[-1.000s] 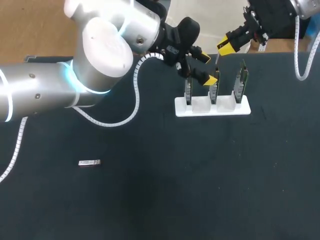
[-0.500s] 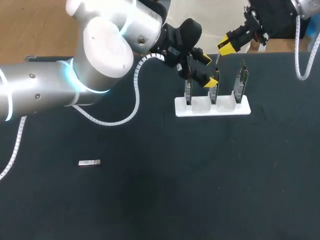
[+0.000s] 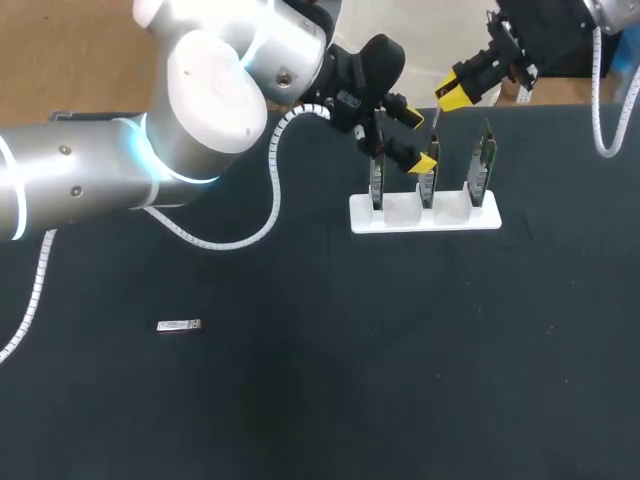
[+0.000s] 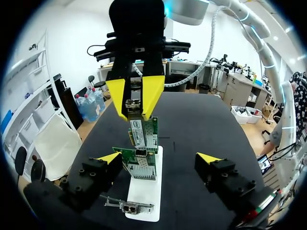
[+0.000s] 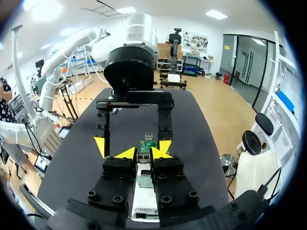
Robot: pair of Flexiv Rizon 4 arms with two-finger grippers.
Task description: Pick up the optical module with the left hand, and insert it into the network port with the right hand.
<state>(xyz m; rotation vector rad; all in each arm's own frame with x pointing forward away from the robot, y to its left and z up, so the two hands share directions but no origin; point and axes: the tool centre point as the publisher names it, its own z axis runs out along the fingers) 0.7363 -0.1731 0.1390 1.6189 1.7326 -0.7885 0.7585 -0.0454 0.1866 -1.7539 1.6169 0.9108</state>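
The white stand (image 3: 425, 215) sits close to the far edge of the dark table (image 3: 400, 380). There is wide bare cloth on its near side and to its left, and a narrower bare strip to its right. Three green cards (image 3: 484, 160) stand upright in the stand in a row.

The left gripper (image 3: 414, 138) hangs over the stand's left half with its jaws released. In the left wrist view the middle card lies between the spread fingers (image 4: 108, 158), and neither finger touches it.

The right gripper (image 3: 452, 95) is above the stand's far side, clenched on a small metal module (image 4: 133, 106). The module is held between the yellow tips. Its long axis runs in line with the fingers, and its free end points down at the card tops. It is just above the middle card's upper edge.

A second module (image 3: 179, 325) lies flat on the cloth well to the left of the stand and nearer the front. It is clear of both grippers, and its long axis runs parallel to the stand's long side.
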